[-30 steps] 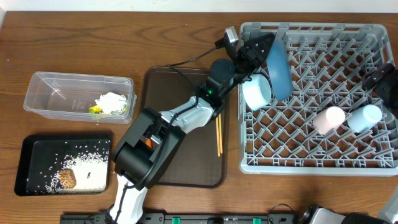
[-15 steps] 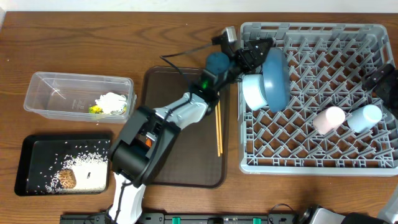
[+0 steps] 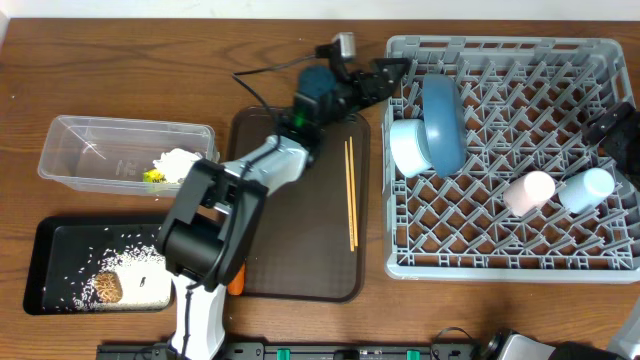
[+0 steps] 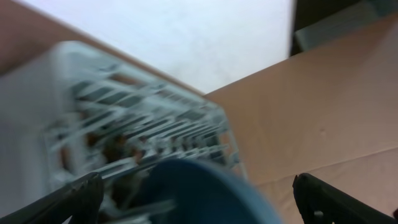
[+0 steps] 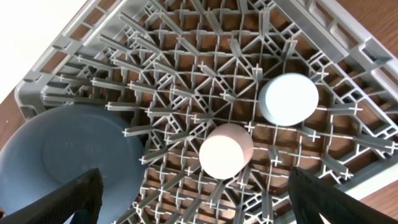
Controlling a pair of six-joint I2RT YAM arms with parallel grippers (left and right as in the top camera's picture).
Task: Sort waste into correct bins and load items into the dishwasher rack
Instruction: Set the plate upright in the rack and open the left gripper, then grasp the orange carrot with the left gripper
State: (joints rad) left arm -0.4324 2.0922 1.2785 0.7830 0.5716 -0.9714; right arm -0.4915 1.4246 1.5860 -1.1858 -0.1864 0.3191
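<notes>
The large blue plate (image 3: 443, 120) stands on edge in the grey dishwasher rack (image 3: 520, 240), leaning by the pale blue bowl (image 3: 408, 147). My left gripper (image 3: 390, 72) is open and empty at the rack's upper left edge, just left of the plate. In the left wrist view the gripper (image 4: 199, 199) shows the blurred plate (image 4: 205, 186) and the rack (image 4: 124, 118). The pink cup (image 3: 528, 192) and light-blue cup (image 3: 586, 188) sit in the rack. My right gripper (image 5: 199, 199) is open above them (image 5: 225, 151). The chopsticks (image 3: 350, 195) lie on the brown tray.
The dark brown serving tray (image 3: 300, 270) lies left of the rack. The clear tub (image 3: 90, 145) holds the tissue (image 3: 178, 163) and wrapper (image 3: 153, 177). The black tray (image 3: 50, 250) holds rice (image 3: 135, 265) and a brown lump (image 3: 107, 287). My left arm crosses the serving tray.
My left gripper has let go of the blue plate and drawn back to the left. The plate now stands alone in the rack. The right arm has not moved.
</notes>
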